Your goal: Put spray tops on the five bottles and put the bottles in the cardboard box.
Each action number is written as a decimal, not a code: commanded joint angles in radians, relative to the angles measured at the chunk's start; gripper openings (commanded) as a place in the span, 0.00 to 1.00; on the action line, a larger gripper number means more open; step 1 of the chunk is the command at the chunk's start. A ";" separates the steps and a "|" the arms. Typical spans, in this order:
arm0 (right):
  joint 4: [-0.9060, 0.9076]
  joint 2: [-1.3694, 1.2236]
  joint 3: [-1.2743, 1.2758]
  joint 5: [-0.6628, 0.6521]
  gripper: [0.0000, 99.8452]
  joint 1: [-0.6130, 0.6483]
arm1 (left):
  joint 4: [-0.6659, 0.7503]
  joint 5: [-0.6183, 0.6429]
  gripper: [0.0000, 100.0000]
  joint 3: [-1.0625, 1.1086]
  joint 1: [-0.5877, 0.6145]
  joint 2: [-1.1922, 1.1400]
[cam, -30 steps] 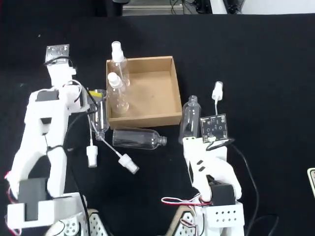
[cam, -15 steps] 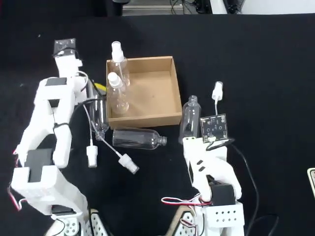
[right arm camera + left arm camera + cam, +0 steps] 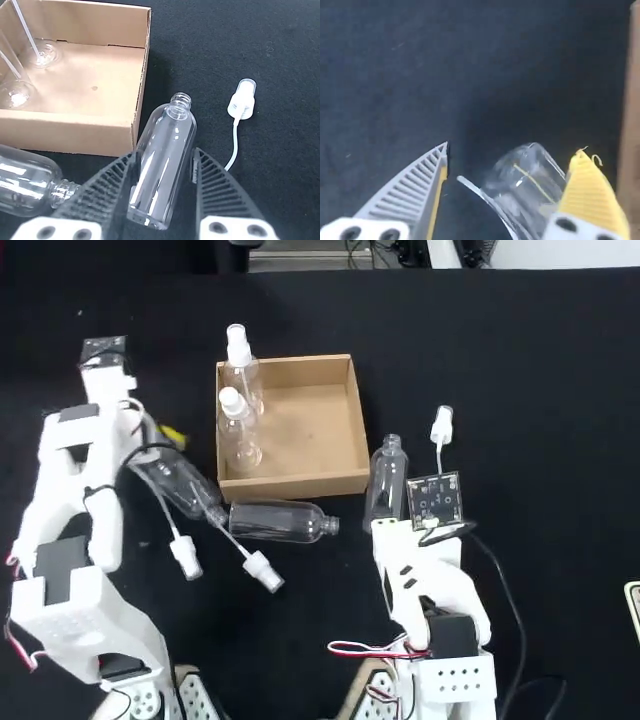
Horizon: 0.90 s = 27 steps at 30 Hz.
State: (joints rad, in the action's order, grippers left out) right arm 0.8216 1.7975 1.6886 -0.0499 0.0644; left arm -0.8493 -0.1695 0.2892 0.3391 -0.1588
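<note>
- Right gripper: jaws clamped on an open bottle, upright at centre-right of the high view, just right of the box.
- Left gripper: jaws apart, gripping nothing. A tilted bottle sits against the yellow jaw, with a gap on the grey side.
- Spray top lies near the open bottle.
- Two capped bottles stand in the box, upper left.
- Step, as judged: capping. Next, the left arm needs to fetch a top and feed its tube into the held neck.
</note>
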 commanded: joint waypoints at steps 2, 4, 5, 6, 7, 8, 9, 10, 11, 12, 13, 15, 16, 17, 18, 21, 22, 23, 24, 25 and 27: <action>-0.006 0.097 -0.007 -0.003 0.14 -0.015 | -0.052 -0.049 0.35 -0.050 0.051 0.011; -0.006 0.097 -0.007 -0.003 0.14 -0.015 | -0.095 -0.044 0.35 -0.082 0.054 0.012; -0.006 0.097 -0.007 -0.003 0.14 -0.015 | -0.130 -0.043 0.35 -0.111 0.058 0.012; -0.006 0.097 -0.007 -0.003 0.14 -0.015 | -0.170 -0.043 0.35 -0.148 0.058 0.012; -0.006 0.097 -0.007 -0.003 0.14 -0.015 | -0.215 -0.043 0.35 -0.191 0.058 0.012; -0.006 0.097 -0.007 -0.003 0.14 -0.015 | -0.262 -0.043 0.35 -0.242 0.058 0.012; -0.006 0.097 -0.007 -0.003 0.14 -0.015 | -0.316 -0.048 0.35 -0.292 0.058 0.012; -0.006 0.097 -0.007 -0.003 0.14 -0.015 | -0.373 -0.049 0.35 -0.348 0.058 0.012; -0.006 0.097 -0.007 -0.003 0.14 -0.015 | -0.430 -0.049 0.35 -0.401 0.058 0.012; -0.006 0.097 -0.007 -0.003 0.14 -0.015 | -0.488 -0.049 0.35 -0.449 0.056 0.011; -0.006 0.097 -0.007 -0.003 0.14 -0.015 | -0.542 -0.051 0.35 -0.492 0.053 0.005; -0.006 0.097 -0.007 -0.003 0.14 -0.015 | -0.632 -0.069 0.35 -0.556 0.048 0.000; -0.006 0.097 -0.007 -0.003 0.14 -0.015 | -0.660 -0.098 0.35 -0.565 0.047 0.000; -0.006 0.097 -0.007 -0.003 0.14 -0.015 | -0.669 -0.127 0.35 -0.564 0.047 0.000; -0.006 0.097 -0.007 -0.003 0.14 -0.015 | -0.672 -0.147 0.35 -0.553 0.047 0.000; -0.006 0.097 -0.007 -0.003 0.14 -0.015 | -0.675 -0.143 0.35 -0.498 0.047 0.009; -0.006 0.097 -0.007 -0.003 0.14 -0.015 | -0.675 -0.123 0.35 -0.478 0.047 0.011; -0.006 0.097 -0.007 -0.003 0.14 -0.015 | -0.677 -0.089 0.35 -0.458 0.047 0.011; -0.006 0.097 -0.007 -0.003 0.14 -0.015 | -0.677 -0.054 0.35 -0.433 0.047 0.011; -0.006 0.097 -0.007 -0.003 0.14 -0.015 | -0.675 -0.021 0.35 -0.417 0.047 0.011; -0.006 0.097 -0.007 -0.003 0.14 -0.015 | -0.671 0.035 0.35 -0.387 0.047 0.011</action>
State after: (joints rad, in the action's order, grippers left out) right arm 0.8216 1.7975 1.6886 -0.0499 0.0644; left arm -1.5182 -0.2140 -0.1097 0.3805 -0.1649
